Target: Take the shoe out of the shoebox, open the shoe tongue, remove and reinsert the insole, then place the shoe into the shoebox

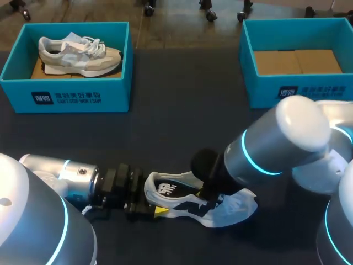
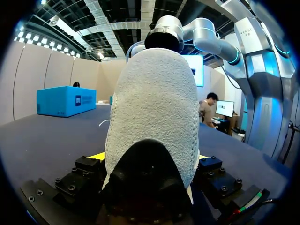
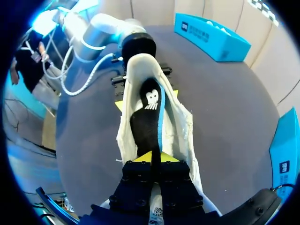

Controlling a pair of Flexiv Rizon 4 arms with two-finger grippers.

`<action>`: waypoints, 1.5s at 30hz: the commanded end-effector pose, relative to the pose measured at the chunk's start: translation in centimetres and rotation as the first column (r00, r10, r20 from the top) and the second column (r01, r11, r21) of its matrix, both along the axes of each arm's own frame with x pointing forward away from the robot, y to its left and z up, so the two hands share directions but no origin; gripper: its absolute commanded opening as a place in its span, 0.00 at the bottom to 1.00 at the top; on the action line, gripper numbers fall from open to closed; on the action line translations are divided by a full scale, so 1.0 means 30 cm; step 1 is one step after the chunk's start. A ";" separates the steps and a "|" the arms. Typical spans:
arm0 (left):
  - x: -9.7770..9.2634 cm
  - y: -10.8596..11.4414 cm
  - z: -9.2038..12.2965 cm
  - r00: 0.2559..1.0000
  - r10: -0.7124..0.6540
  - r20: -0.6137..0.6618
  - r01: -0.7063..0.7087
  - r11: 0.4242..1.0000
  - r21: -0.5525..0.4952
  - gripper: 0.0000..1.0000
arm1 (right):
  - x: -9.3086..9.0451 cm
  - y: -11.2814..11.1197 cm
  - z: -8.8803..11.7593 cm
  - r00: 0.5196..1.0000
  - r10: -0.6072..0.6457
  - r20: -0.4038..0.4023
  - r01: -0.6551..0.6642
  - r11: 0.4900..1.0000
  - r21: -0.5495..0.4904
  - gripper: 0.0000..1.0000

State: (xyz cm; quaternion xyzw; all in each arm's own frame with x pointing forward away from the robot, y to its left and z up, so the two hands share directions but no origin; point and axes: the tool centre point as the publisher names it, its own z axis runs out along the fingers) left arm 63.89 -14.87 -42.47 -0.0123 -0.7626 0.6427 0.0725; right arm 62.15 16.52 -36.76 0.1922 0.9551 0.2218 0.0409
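Observation:
A white and navy shoe (image 1: pixel 223 211) stands upright on the dark table, near the front. My left gripper (image 1: pixel 150 200) comes in from the left and holds the shoe's heel (image 2: pixel 152 108), one finger on each side of it. A yellow fingertip (image 1: pixel 160 210) shows at the near side. My right gripper (image 3: pixel 152 157) hangs over the middle of the shoe (image 3: pixel 180 126). It is shut on the front end of the black insole (image 3: pixel 147 117), which has a blue edge and a white logo. The insole runs back inside the shoe toward the heel.
A blue shoebox (image 1: pixel 66 83) at the back left holds a grey and white shoe (image 1: pixel 77 52). A second blue shoebox (image 1: pixel 298 88) at the back right shows only its cardboard floor. Bare dark table lies between the boxes and my arms.

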 end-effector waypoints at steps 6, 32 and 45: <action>0.005 0.000 -0.026 1.000 0.003 0.000 -0.003 1.000 0.000 0.00 | 0.017 -0.042 0.024 0.998 0.056 0.005 -0.056 0.991 0.119 0.00; 0.005 0.000 -0.026 1.000 0.003 0.000 -0.003 1.000 0.000 0.00 | 0.029 0.109 0.037 0.992 0.058 -0.108 -0.087 0.953 -0.290 0.40; 0.005 0.000 -0.026 1.000 0.003 0.000 -0.003 1.000 0.000 0.00 | 0.042 0.094 -0.030 0.993 0.016 -0.117 -0.055 0.941 -0.333 0.37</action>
